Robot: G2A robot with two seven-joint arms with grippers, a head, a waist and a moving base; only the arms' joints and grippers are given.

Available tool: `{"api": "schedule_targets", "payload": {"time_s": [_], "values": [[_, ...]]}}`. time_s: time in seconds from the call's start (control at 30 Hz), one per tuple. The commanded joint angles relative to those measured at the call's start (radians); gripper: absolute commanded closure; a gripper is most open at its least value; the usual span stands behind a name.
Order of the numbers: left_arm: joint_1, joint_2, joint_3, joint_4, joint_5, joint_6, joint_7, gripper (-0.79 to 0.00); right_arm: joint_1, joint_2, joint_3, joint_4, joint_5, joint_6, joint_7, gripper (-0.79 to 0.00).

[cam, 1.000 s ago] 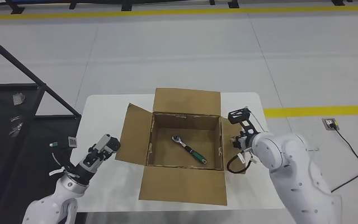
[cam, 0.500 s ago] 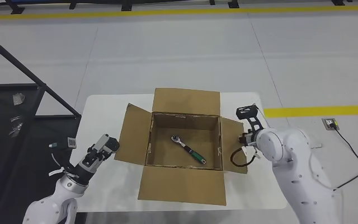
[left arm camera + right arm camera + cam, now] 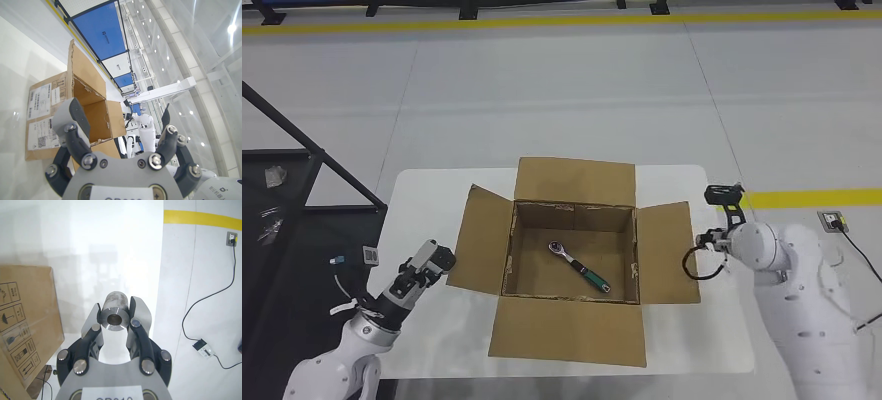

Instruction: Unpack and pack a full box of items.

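Right wrist view: fingers (image 3: 140,313) clamp smooth hollow metal cylinder (image 3: 115,311).

— Anything hidden in the box (image 3: 98,117)?
— Can't see its floor from the left wrist view, blocked by its own near side. Cropped by the edge in the right wrist view.
— And the metal cylinder (image 3: 115,300)?
— Can't see its flanks under the pads of the right gripper (image 3: 115,306).
— At nine o'clock of the table (image 3: 427,205)?
— Can't name the small bits on the dark rack (image 3: 282,200) there, itself cropped by the edge.

One open cardboard box (image 3: 567,335); one ratchet wrench (image 3: 580,265); one steel cylinder (image 3: 115,311); one white table (image 3: 432,210); two grippers: left gripper (image 3: 121,110), right gripper (image 3: 115,306); one floor socket (image 3: 231,238); one power adapter (image 3: 204,349).
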Motion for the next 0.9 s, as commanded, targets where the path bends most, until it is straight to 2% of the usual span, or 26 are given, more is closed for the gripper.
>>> {"api": "schedule_targets", "payload": {"time_s": [0.0, 0.23, 0.57, 0.87], "values": [[0.000, 0.001, 0.001, -0.001, 0.002, 0.001, 0.003, -0.785, 0.018, -0.002, 0.000, 0.074, 0.028, -0.009, -0.041, 0.000], [0.007, 0.003, 0.001, -0.004, 0.005, 0.006, 0.020, -0.785, 0.090, -0.008, -0.017, 0.271, 0.077, -0.063, -0.134, 0.000], [0.014, 0.005, 0.014, -0.018, 0.018, 0.012, 0.039, -0.785, 0.192, -0.029, -0.113, 0.437, 0.054, -0.079, -0.128, 0.000], [0.028, 0.008, 0.012, -0.027, 0.023, 0.011, 0.051, -0.785, 0.243, -0.049, -0.161, 0.578, 0.085, -0.094, -0.192, 0.000]]}}
